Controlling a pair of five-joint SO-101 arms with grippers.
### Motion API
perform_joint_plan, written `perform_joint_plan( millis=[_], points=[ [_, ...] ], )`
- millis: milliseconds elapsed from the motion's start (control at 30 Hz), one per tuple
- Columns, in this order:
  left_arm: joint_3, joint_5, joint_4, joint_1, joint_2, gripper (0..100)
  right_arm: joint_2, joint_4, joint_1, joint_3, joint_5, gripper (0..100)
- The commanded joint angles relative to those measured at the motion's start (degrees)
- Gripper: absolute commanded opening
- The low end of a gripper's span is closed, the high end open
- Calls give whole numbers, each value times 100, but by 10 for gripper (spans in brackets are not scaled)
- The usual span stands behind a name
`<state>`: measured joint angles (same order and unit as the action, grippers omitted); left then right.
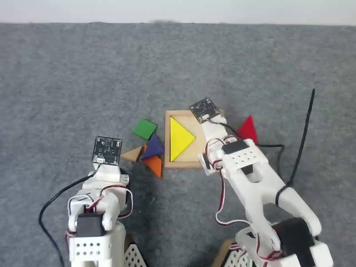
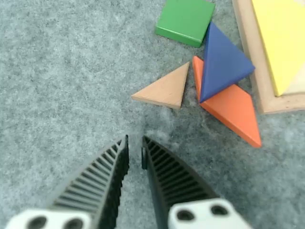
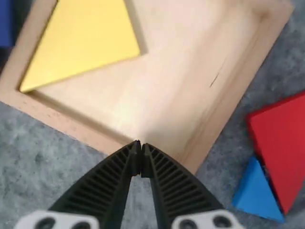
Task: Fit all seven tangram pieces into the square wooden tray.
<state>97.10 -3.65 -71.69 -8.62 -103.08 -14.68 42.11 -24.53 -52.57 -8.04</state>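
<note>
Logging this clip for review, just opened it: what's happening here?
A tangram puzzle is under way on a grey felt surface. Only the large yellow triangle lies in the square wooden tray. The right gripper, shut and empty, sits over the tray's rim. The left gripper, slightly open and empty, hovers near the small tan wooden triangle. A green square block, a dark blue triangle overlapping an orange piece, a red triangle and a light blue triangle lie outside the tray.
</note>
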Motion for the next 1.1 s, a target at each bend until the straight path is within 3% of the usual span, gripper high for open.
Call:
perform_joint_plan(
  millis=[0, 233, 567, 767, 933, 1067],
  points=[
    [-66, -35, -26, -44, -53, 47, -207, -66, 295, -44, -246, 10],
    [-66, -35, -26, -44, -53, 47, -251, -75, 980, -255, -686, 10],
    [-66, -35, -26, -44, -53, 47, -708, 31, 1033, -114, -738, 12],
    [-66, -35, -26, -44, -53, 47, -1270, 813, 1235, 1002, -695, 159],
    [-66, -35, -26, -44, -53, 47, -154, 1051, 1367, 1987, -703, 270],
    [-66, -35, -26, -44, -53, 47, 998, 1042, 1560, 2470, -738, 277]
  ],
)
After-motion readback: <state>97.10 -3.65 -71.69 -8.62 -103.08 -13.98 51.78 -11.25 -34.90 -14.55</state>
